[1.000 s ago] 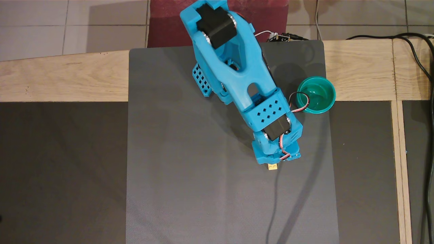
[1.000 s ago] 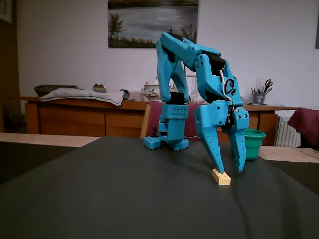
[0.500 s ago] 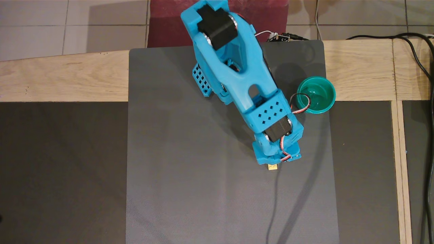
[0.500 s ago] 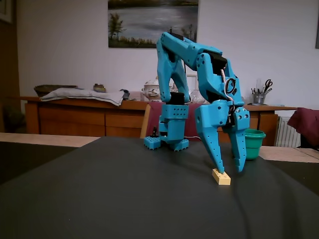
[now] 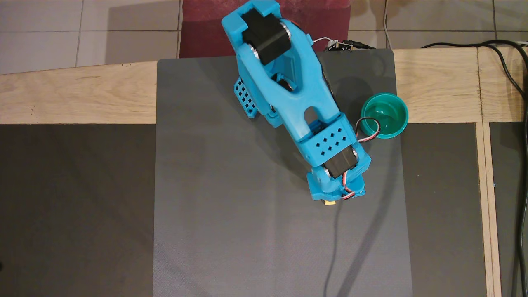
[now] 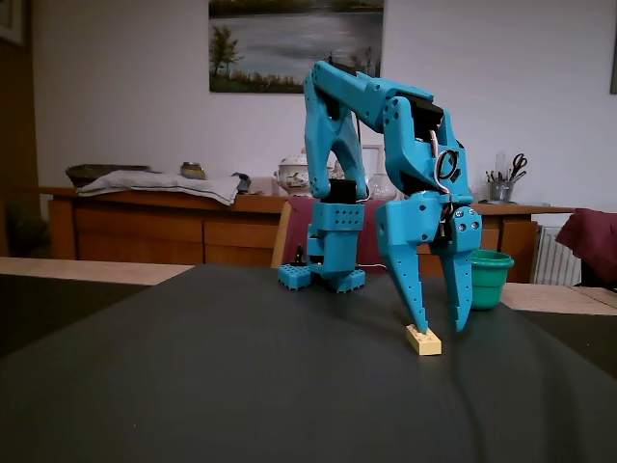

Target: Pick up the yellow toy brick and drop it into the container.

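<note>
In the overhead view the blue arm (image 5: 288,95) reaches from the top centre down toward the lower right of the grey mat (image 5: 231,214), its wrist covering the hand, so only a sliver of the yellow toy brick (image 5: 329,202) peeks out below it; the container (image 5: 384,115) stands at the mat's right edge, upper right of the brick. In the fixed view the arm arches over and points the hand (image 6: 442,326) straight down with its jaws slightly open, empty, one fingertip at the brick (image 6: 423,340) lying on the worktop (image 6: 241,386), while the container (image 6: 490,278) is partly hidden behind the right finger.
</note>
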{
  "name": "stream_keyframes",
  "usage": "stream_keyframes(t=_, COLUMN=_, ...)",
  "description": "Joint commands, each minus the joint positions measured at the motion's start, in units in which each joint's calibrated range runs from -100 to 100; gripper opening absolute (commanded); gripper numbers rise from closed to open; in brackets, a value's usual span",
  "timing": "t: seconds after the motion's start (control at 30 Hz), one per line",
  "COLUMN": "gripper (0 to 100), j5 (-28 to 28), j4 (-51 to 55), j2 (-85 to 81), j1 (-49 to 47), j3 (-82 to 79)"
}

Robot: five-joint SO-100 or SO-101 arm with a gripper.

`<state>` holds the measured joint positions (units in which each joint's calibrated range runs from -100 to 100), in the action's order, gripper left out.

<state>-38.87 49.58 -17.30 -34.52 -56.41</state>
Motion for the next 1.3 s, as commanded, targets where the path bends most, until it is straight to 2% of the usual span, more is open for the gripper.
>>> stream_keyframes(t=0.0, gripper=12, j5=0.3, j4=2.2, j2=-0.5, j1=-1.4, j3=0.5)
stream_keyframes(t=0.2, gripper=12, j5=3.0, j4=3.3, j2=-0.5, j1=-5.8, j3=1.8)
stream_keyframes(t=0.37, gripper=12, j5=4.0, j4=8.1, j2=-0.5, j1=-6.3, j3=9.5)
stream_keyframes(t=0.53, gripper=12, j5=3.6, j4=10.2, j2=-0.3, j1=-5.1, j3=12.8)
stream_keyframes(t=0.9, gripper=12, j5=-1.9, j4=10.3, j2=0.8, j1=2.5, j3=11.9)
stream_keyframes(t=1.27, gripper=12, j5=-2.1, j4=8.6, j2=0.4, j1=2.3, j3=3.2)
